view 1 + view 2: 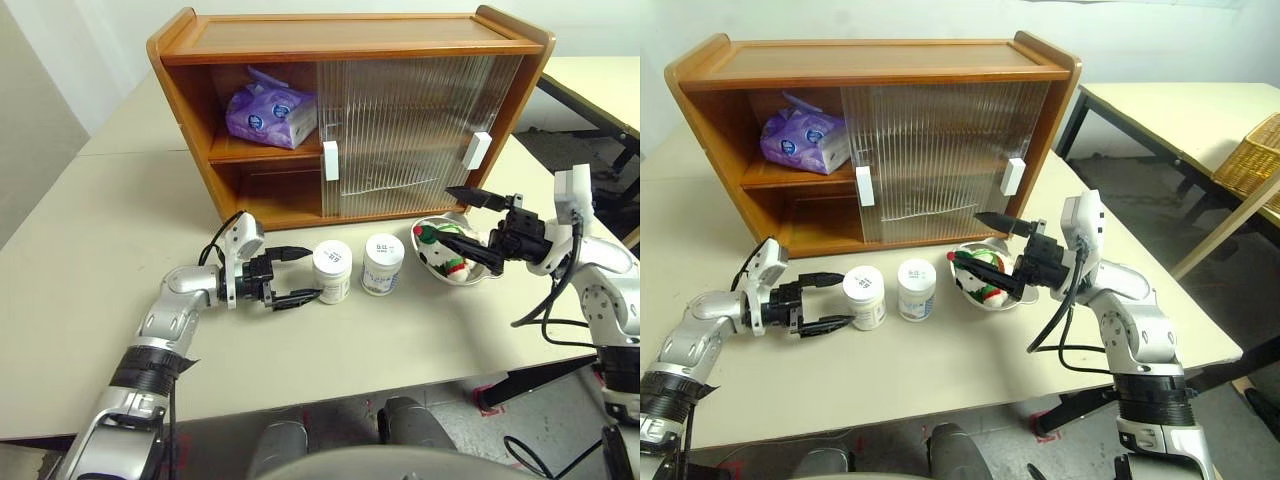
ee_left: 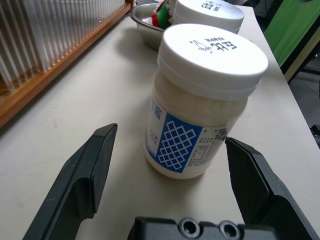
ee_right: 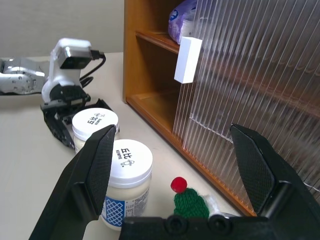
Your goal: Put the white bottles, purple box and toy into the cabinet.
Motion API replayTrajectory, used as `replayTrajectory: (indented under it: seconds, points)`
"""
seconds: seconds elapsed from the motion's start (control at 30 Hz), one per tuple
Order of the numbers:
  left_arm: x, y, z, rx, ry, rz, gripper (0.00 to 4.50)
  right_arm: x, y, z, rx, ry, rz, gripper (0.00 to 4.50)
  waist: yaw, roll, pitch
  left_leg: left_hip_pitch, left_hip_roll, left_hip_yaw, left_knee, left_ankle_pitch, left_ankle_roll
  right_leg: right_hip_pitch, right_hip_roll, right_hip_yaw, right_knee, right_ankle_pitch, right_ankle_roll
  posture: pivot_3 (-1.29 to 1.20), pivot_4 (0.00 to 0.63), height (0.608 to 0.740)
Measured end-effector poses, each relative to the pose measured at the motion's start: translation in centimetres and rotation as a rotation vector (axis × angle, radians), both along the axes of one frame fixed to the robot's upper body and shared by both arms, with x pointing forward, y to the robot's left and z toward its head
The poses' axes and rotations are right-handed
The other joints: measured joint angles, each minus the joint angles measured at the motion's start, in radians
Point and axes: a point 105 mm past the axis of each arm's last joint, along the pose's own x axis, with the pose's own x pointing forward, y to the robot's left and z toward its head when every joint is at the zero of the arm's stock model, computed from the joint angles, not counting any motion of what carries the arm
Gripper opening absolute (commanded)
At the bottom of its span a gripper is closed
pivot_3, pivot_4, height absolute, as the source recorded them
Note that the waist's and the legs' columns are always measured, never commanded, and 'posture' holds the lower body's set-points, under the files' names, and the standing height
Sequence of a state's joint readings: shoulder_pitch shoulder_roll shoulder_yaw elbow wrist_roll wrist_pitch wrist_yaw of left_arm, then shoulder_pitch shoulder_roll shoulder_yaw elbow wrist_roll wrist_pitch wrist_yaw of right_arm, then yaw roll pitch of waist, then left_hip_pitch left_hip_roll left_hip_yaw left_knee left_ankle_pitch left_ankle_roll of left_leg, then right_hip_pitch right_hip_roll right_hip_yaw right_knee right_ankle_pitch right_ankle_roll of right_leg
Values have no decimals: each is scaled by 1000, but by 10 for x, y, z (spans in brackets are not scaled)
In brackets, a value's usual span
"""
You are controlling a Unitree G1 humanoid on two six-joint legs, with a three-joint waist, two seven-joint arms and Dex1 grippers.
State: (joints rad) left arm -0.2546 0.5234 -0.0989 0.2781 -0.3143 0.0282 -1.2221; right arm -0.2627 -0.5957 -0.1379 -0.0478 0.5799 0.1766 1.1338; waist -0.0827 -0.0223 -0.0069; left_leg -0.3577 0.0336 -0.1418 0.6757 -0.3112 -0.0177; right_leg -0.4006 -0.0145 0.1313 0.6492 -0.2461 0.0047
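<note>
Head view: 2 white bottles (image 1: pixel 332 271) (image 1: pixel 382 263) stand on the desk (image 1: pixel 80 270); purple box (image 1: pixel 271 115) inside the cabinet (image 1: pixel 350 40); toy (image 1: pixel 447 252) in a bowl (image 1: pixel 432 262).

Wrist views: left claw (image 2: pixel 170 167) wide open around 1 bottle, right claw (image 3: pixel 180 157) wide open, empty.

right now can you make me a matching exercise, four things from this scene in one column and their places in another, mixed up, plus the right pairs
Things:
1. purple box
2. toy
3. left tool
4. right tool

Places:
A. in the metal bowl
B. open, around the nearer white bottle
C. on the cabinet's upper shelf
D. open, over the bowl

Pairs: 1-C, 2-A, 3-B, 4-D
</note>
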Motion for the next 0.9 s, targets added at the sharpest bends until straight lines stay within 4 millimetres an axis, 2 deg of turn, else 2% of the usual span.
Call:
replayTrajectory:
  seconds: [0.9]
  points:
    - [5,-27,-8,-59,5,-9,4453,-2,2,2,-4,-8,4,4500,-5,0,0,0,0,0,1,0,1,0,0,0,0,0,1,-202,0,740]
